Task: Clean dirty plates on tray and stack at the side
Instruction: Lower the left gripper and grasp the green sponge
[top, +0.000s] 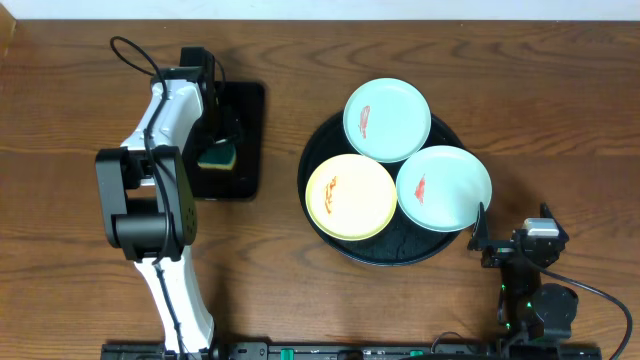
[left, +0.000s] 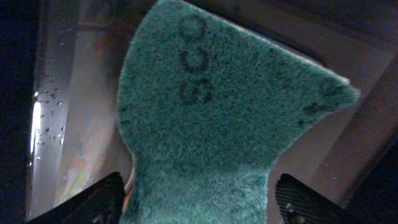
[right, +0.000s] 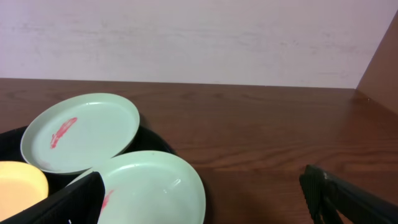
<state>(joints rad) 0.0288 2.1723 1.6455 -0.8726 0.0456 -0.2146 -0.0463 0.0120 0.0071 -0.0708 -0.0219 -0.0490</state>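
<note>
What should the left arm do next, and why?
Probably close the left gripper on the green sponge: the sponge sits between its open jaws with a gap on each side, not yet gripped, and all three plates on the round tray show red smears.

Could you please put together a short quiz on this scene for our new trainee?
1. Multiple choice: how many plates lie on the round black tray? A) two B) three C) four
2. True or false: every plate carries a red-orange smear.
3. Fill the gap: the open fingers of the left end effector stand on either side of a green ___ over the rectangular tray.

Key
1. B
2. True
3. sponge
</note>
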